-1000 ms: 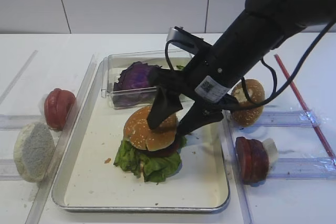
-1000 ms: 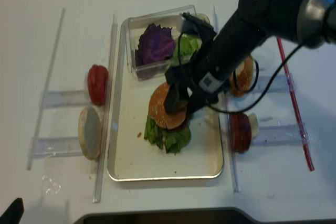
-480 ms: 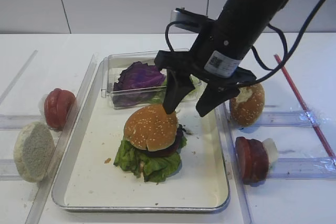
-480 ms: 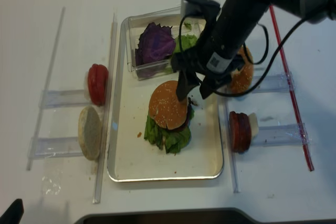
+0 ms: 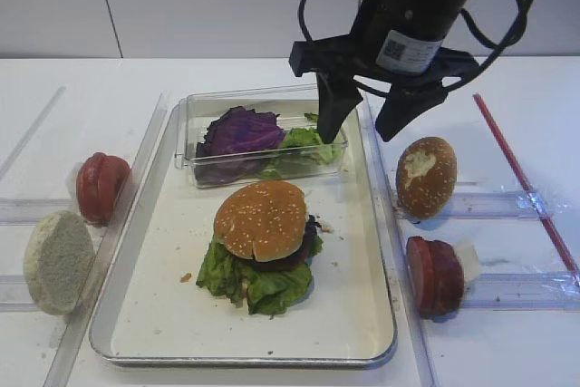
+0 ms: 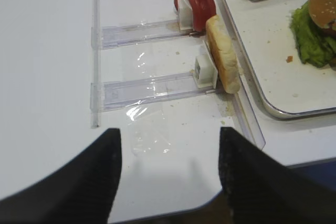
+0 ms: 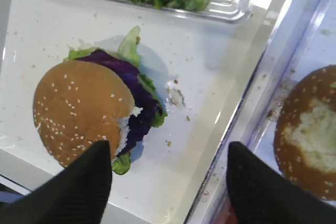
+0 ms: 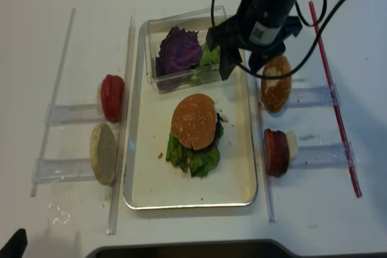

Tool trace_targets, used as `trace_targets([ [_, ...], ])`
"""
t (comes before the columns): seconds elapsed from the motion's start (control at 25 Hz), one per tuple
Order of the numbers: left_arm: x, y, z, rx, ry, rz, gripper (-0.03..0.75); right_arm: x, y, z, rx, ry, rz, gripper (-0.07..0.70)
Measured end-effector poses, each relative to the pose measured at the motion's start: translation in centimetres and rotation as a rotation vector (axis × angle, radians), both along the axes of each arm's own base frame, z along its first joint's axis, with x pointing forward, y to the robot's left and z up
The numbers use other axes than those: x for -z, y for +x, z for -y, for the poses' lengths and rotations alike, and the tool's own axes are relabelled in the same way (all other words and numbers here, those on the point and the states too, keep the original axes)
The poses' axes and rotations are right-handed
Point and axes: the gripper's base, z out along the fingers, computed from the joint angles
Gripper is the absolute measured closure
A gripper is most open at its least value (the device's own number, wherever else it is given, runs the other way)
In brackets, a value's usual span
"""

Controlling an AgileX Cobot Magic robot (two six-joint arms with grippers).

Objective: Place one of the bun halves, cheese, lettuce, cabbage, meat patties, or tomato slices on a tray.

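Observation:
A sesame bun half (image 5: 263, 217) tops a stack on the cream tray (image 5: 344, 314), with purple cabbage (image 7: 131, 77) and lettuce (image 5: 254, 283) sticking out beneath it. My right gripper (image 5: 358, 133) hangs open and empty above the tray's far right part, behind and right of the stack. In the right wrist view its gripper (image 7: 168, 150) frames bare tray (image 7: 210, 77) beside the bun (image 7: 79, 111). My left gripper (image 6: 169, 132) is open over bare table, left of the tray (image 6: 273, 77).
A clear box (image 5: 192, 133) at the tray's back holds cabbage (image 5: 237, 129) and lettuce (image 5: 304, 142). Right of the tray stand a dark torn bun (image 5: 426, 176), red slices (image 5: 435, 274) and a red rod (image 5: 521, 169). To the left are red slices (image 5: 100, 186) and a pale bun half (image 5: 57, 260).
My right gripper has lifted off the bun top and moved up and back toward the far right. The bun stays on the stack.

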Motion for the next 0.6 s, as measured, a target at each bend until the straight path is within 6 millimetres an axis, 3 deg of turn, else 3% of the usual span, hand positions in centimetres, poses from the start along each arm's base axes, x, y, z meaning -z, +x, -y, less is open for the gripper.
trace_targets([
  [0.36,0.0,0.0,0.0,0.0,0.0,0.0,0.324,-2.0,0.2,3.1,0.114,-0.172,0.127,0.15],
  [0.6,0.0,0.0,0.0,0.0,0.0,0.0,0.324,-4.1,0.8,7.9,0.257,-0.151,0.164,0.15],
])
